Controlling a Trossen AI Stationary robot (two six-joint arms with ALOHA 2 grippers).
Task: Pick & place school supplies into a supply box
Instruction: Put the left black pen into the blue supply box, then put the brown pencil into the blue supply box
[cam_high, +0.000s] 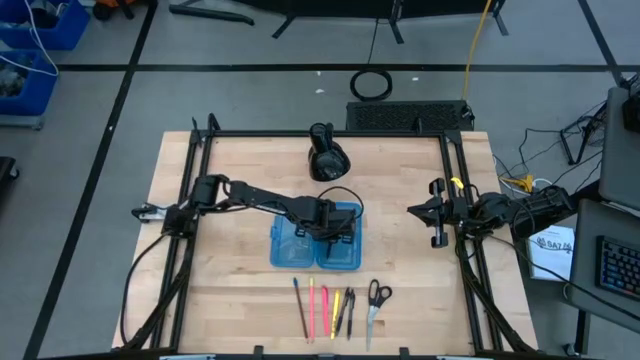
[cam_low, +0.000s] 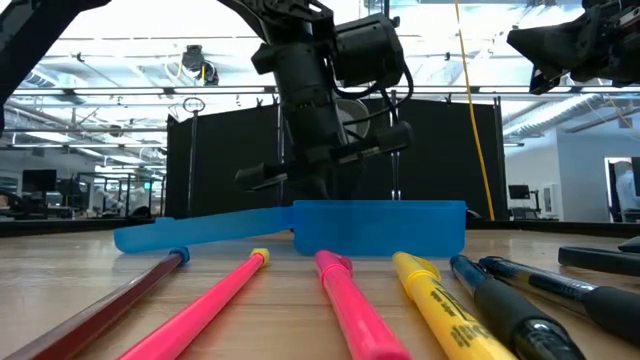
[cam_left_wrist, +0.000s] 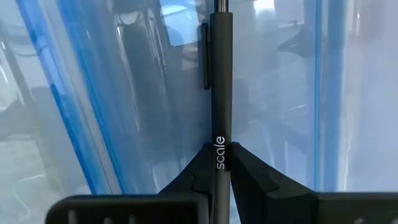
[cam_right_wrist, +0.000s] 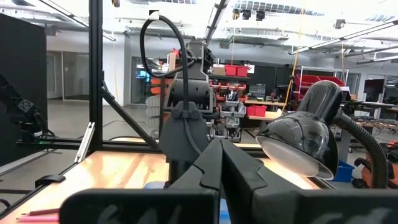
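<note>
Your left gripper (cam_high: 335, 226) hangs directly over the translucent blue plastic hinged pencil case (cam_high: 288, 250), its fingers (cam_left_wrist: 249, 174) pinched tight on a slim black pen (cam_left_wrist: 220, 93) that points down into the case's open half. The wrist view shows that pen against blue plastic walls, with the word "scale" printed in white on its barrel just above the fingertips; its lower end is cut off, so you cannot tell whether it touches the case floor.

Below the gripper, towards the table's near edge, the remaining supplies lie in a row: a dark brown pencil (cam_high: 299, 306), two pink-red pens (cam_high: 311, 307), a yellow highlighter (cam_high: 335, 303), more black pens (cam_high: 349, 311) and the black-handled scissors with silver blades (cam_high: 376, 300). All lie well apart from the case. Beyond the gripper, a black rounded desk lamp (cam_high: 326, 158) stands at the table's far side.

Your right gripper (cam_high: 437, 212) waits off to the right edge of the table, fingers (cam_right_wrist: 205, 171) pressed together and holding nothing. From table height the case's near wall hides its far wall, and the writing on the yellow highlighter is too blurred to read.
</note>
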